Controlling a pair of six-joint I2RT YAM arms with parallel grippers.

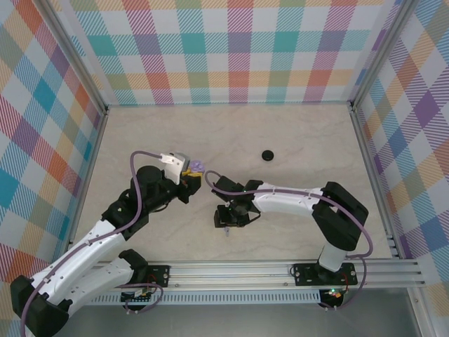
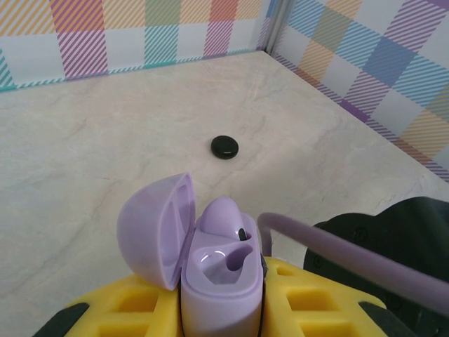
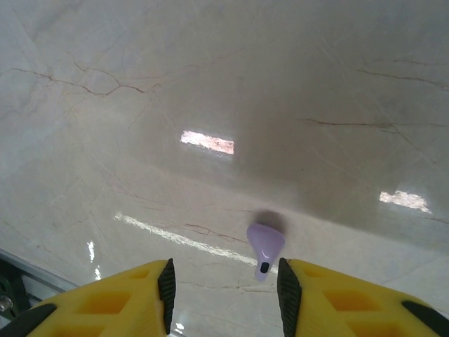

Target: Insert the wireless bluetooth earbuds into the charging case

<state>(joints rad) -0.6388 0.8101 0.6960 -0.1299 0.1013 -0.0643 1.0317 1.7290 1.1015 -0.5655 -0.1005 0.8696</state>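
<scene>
My left gripper [image 1: 189,175] is shut on the pale lavender charging case [image 2: 219,295], held upright between its yellow fingers with the lid [image 2: 151,232] swung open to the left. One lavender earbud [image 2: 221,214] sits in the case's far slot; the near slot [image 2: 226,261] is empty. A second lavender earbud [image 3: 264,249] lies on the marble table. My right gripper [image 3: 224,291] hangs just above it, open, with the earbud between the fingertips and close to the right pad [image 3: 285,295] but not pinched. In the top view the case [image 1: 198,166] is left of the right gripper [image 1: 226,222].
A small black round object [image 1: 267,154] lies on the table beyond both grippers, also seen ahead of the case [image 2: 225,146]. Checkered walls enclose the marble table [image 1: 295,133] on three sides. The aluminium rail [image 1: 280,270] runs along the near edge.
</scene>
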